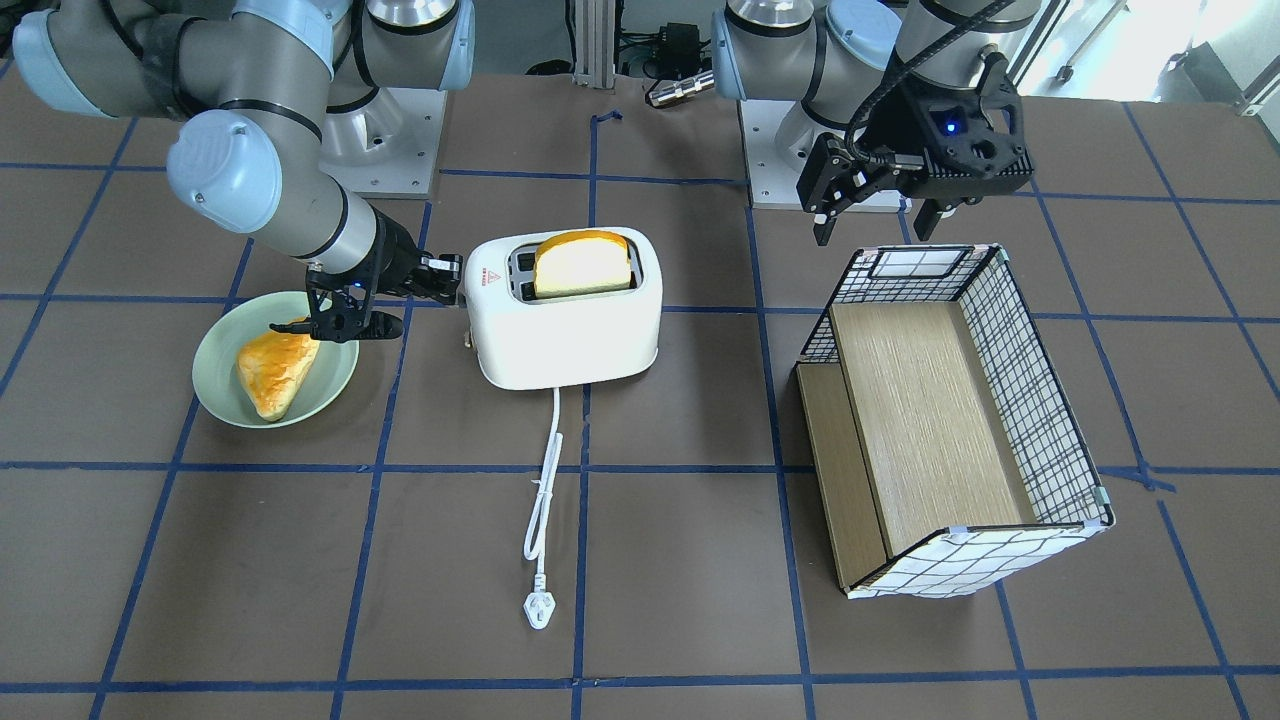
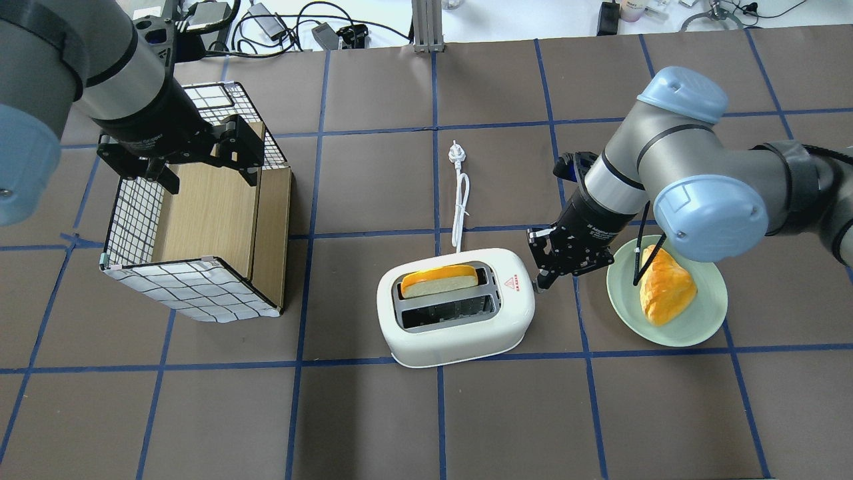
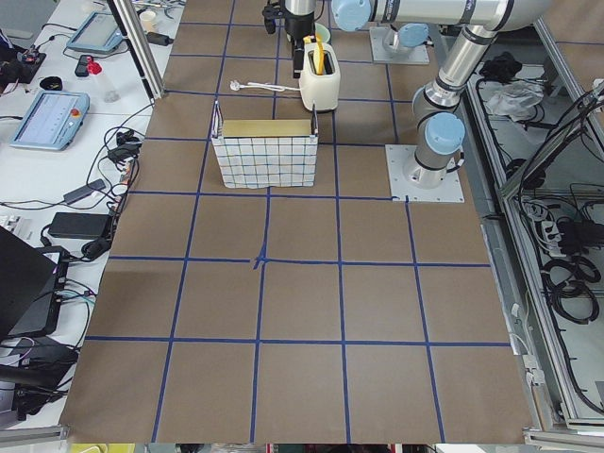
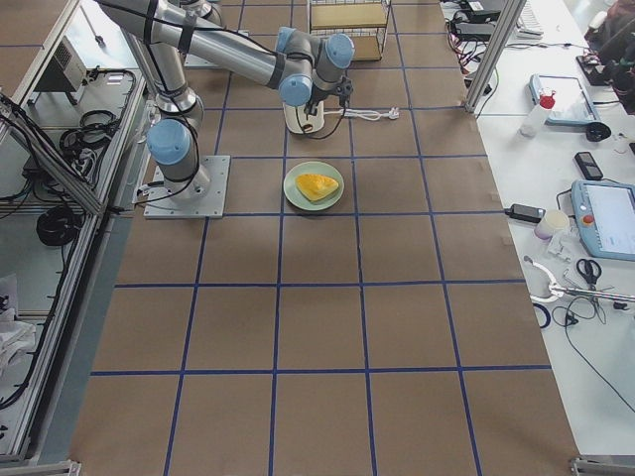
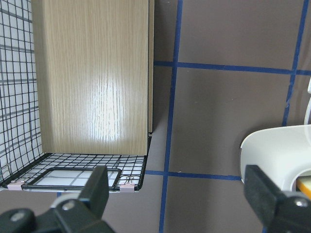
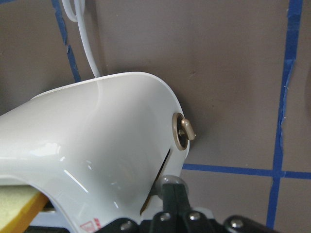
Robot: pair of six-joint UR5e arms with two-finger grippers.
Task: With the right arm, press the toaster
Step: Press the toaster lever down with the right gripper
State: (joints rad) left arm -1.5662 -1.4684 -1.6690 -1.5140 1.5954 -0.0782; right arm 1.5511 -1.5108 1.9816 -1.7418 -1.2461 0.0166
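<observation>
The white two-slot toaster [image 1: 565, 325] stands mid-table with a bread slice [image 1: 583, 262] in one slot and its cord [image 1: 545, 480] trailing away. It also shows in the overhead view [image 2: 460, 333]. My right gripper [image 1: 452, 275] is shut, with its tips against the toaster's end nearest the plate; it shows in the overhead view [image 2: 538, 285] too. In the right wrist view the closed fingertips [image 6: 170, 189] sit at the lever slot, just below a small brass knob [image 6: 184, 131]. My left gripper [image 1: 880, 215] is open and empty above the basket.
A green plate [image 1: 215, 385] with a golden pastry [image 1: 275, 370] lies just beside my right wrist. A wire basket [image 1: 1040, 400] with a wooden shelf lies on its side under my left gripper. The plug [image 1: 538, 608] lies on the mat.
</observation>
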